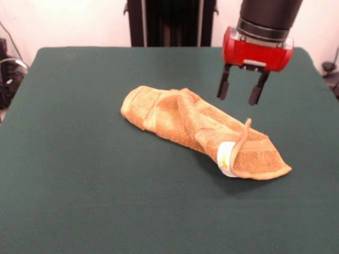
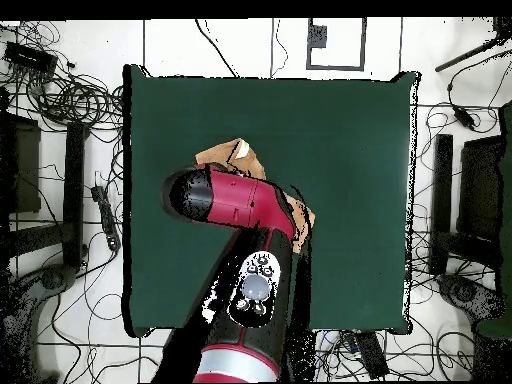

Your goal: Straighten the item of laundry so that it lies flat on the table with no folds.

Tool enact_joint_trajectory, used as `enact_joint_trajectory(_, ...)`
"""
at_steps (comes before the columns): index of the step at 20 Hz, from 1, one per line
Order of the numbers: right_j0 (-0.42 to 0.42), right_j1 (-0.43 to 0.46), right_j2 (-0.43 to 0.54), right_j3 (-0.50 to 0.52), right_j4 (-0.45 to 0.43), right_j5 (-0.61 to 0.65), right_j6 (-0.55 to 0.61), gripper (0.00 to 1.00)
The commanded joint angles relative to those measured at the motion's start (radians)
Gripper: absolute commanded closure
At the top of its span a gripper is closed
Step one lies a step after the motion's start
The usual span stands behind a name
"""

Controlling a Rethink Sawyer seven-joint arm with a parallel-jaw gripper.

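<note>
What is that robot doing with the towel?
The robot's end effector hangs open just above a bunched-up orange towel and holds nothing. The towel lies folded over itself on the green table, with one corner sticking up and a white tag showing near its end. It is meant to be spread flat, and that is not yet done. From overhead, the arm covers most of the towel.

nubby terry towel [image 1: 180, 119], matt cloth table [image 1: 95, 185]
</note>
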State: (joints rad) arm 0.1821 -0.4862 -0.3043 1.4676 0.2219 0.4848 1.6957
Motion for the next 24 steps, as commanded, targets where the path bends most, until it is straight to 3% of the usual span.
enact_joint_trajectory(1, 0.011, 0.025, 0.163, 0.134, 0.017, -0.071, 0.181, 0.0)
enact_joint_trajectory(16, -0.059, -0.017, 0.264, 0.213, 0.031, -0.112, 0.179, 0.0)
enact_joint_trajectory(24, -0.081, 0.013, 0.291, 0.251, 0.019, -0.212, 0.202, 0.0)
